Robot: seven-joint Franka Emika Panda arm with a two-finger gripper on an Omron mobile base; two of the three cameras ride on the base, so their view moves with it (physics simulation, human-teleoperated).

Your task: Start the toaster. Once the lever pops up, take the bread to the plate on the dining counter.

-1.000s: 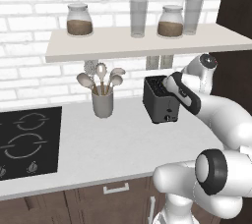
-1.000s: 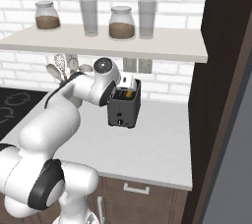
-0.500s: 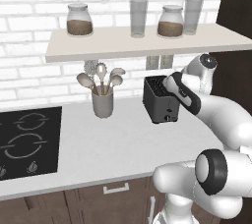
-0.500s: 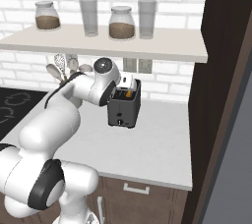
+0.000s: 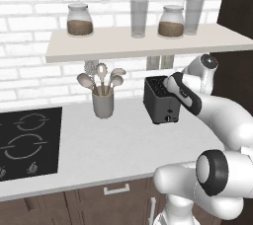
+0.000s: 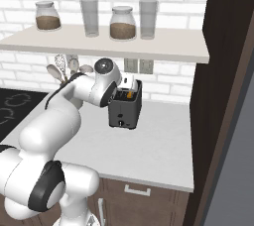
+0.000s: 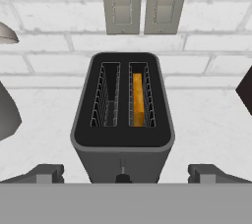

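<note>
Hand view: gripper [image 7: 123,173] hanging over the toaster [image 7: 123,120], fingers spread wide apart.
The toaster sits on the counter [image 5: 118,145] against the brick wall, below two wall sockets [image 7: 142,2]. The bread [image 7: 139,99] stands deep in its right slot, the left slot bare. A utensil cup [image 5: 103,101] stands well to its left.

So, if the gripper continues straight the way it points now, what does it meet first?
Most likely the toaster: the gripper looks down at its top and front edge, open fingers to either side. The bread sits in one slot. How far off it is stays unclear.
</note>
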